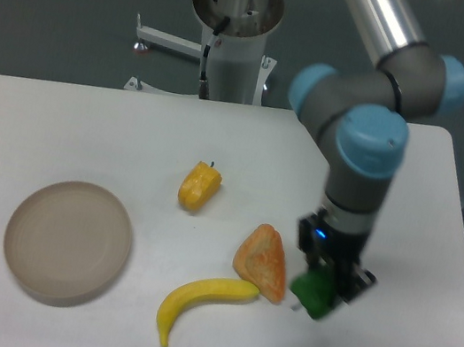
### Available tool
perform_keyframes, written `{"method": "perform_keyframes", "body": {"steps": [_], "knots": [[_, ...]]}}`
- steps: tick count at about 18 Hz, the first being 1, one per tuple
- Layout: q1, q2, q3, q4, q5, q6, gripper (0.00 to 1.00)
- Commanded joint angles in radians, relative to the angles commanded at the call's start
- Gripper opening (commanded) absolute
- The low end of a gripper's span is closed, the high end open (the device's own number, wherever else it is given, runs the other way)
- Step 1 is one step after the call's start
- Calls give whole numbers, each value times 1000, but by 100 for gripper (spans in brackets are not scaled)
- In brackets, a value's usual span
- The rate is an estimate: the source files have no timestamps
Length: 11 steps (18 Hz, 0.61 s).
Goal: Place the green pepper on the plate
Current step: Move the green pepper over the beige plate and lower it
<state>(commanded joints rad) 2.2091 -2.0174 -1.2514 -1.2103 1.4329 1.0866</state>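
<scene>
Green pepper (314, 291) between end effector (319, 290) fingers

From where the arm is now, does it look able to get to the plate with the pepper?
Probably yes: the tool holds the green pepper, and the plate sits empty; only the banana and orange wedge lie between, low.

Arm bent downward, claw (317, 287) vertical, clamped on green pepper (313, 292).

**Soft, even light, slightly fuzzy pic**

Bright diffuse light from overhead, no hard glare on the white table (87, 130). Shadows faint, short, hugging the plate (67, 241) & banana (196, 298). Whole frame a bit soft, low-res; gripper (319, 290) area smeary, background dim grey.
</scene>
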Motion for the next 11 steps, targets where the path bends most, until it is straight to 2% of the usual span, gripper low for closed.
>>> {"method": "perform_keyframes", "body": {"steps": [3, 7, 11], "knots": [[-81, 49, -72, 5, -22, -160, 33], [-199, 54, -92, 18, -34, -381, 33], [-285, -7, -109, 150, -54, -490, 33]]}}
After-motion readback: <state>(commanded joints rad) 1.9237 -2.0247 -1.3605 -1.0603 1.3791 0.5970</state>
